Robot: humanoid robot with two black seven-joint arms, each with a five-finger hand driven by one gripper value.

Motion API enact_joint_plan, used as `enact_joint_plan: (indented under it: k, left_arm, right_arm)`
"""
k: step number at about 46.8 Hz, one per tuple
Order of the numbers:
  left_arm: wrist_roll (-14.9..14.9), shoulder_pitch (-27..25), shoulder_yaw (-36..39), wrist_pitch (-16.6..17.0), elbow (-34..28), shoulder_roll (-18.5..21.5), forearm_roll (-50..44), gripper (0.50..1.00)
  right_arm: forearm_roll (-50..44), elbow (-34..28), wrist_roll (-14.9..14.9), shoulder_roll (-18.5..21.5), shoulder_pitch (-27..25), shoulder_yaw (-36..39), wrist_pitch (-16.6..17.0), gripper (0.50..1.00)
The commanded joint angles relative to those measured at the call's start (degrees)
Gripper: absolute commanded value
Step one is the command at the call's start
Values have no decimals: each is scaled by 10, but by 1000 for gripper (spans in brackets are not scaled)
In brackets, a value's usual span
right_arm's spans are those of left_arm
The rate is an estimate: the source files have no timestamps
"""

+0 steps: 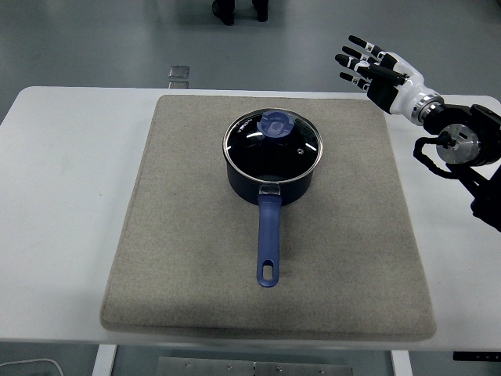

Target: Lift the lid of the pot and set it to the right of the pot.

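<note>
A: My right hand [374, 66] is up at the far right, past the back right corner of the mat [156, 258], with the fingers spread and straight and nothing in them. It hangs over the desk's [63, 196] far edge, well apart from the pot.

B: And the pot lid?

A: The pot lid [272, 142] sits flat on the pot [270, 182], closed, with its blue knob [277, 124] toward the far side of the glass. The pot stands a little behind the middle of the mat, and its blue handle [268, 243] points straight at the near edge.

B: How much room is there to the right of it?

A: Bare mat runs from the pot's right wall to the mat's right edge, then a strip of white desk beyond that. My forearm [462, 149] comes in over that strip from the right side.

B: The other edges?

A: The mat's near edge lies close to the desk's near edge. On the left the desk shows wide and white beside the mat. Behind the desk, on the floor, a small grey square plate [179, 74] lies near the far edge.
</note>
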Motion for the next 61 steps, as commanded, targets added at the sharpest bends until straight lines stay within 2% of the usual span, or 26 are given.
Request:
enact_joint_plan:
  k: [1, 61]
  left_arm:
    - [0, 0, -1, -1, 3, 0, 0, 1000]
    - [0, 0, 0, -1, 6, 0, 0, 1000]
  right_arm:
    - [0, -1, 1, 0, 0, 0, -3, 930]
    - [-24, -1, 3, 1, 14, -8, 1, 930]
